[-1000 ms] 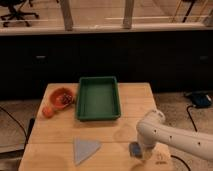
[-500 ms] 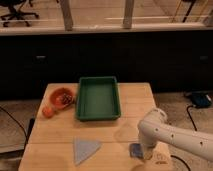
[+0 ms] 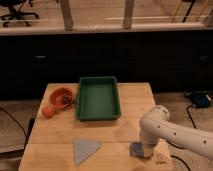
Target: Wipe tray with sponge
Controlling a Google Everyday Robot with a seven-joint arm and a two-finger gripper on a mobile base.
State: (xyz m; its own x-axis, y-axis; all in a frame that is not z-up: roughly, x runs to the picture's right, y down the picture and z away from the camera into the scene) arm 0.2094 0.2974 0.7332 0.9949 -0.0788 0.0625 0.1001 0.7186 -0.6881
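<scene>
The green tray (image 3: 98, 98) lies empty at the back middle of the wooden table. The small blue-grey sponge (image 3: 137, 149) is at my gripper near the table's front right edge. My white arm comes in from the right, and its gripper (image 3: 146, 148) points down right over the sponge's right side, touching or almost touching it. The gripper's tip shows below the arm's wrist.
A round orange bowl (image 3: 62, 96) stands left of the tray, with a small orange ball (image 3: 47, 111) in front of it. A flat pale grey-blue triangular cloth (image 3: 85, 149) lies at the table's front, left of the sponge. Dark cabinets stand behind the table.
The arm has shifted very slightly over the sponge. The sponge has shifted slightly with it; the tray and other things have not moved.
</scene>
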